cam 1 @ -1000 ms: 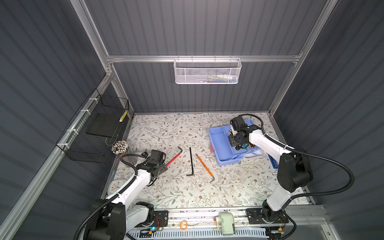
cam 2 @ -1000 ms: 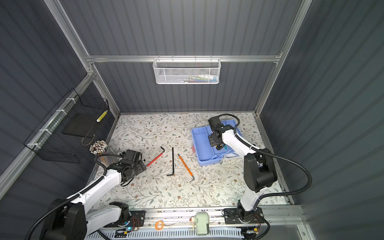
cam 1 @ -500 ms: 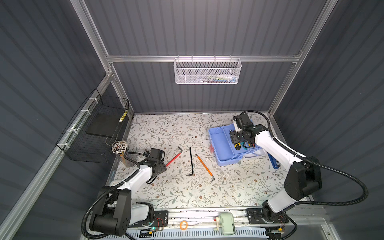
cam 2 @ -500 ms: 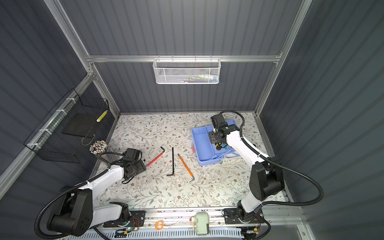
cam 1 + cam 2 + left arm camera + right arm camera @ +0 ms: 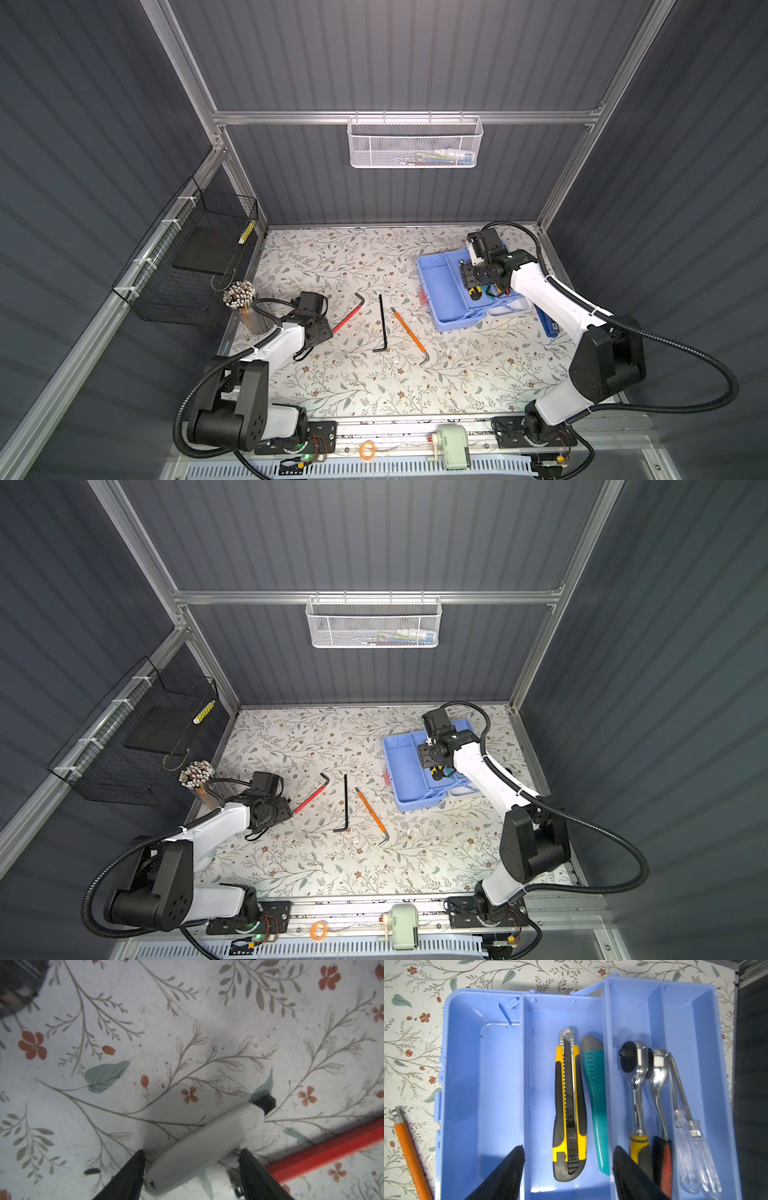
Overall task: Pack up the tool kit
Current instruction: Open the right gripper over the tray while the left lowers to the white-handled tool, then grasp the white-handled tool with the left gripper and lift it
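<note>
Left claw part-open, empty, astride the white-handled tool. Handle slants across the gap, tip pointing outward.

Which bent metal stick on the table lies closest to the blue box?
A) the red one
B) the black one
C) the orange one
C: in a top view the orange hex key lies nearest the blue box. The black hex key and the red hex key lie farther from it.
</note>
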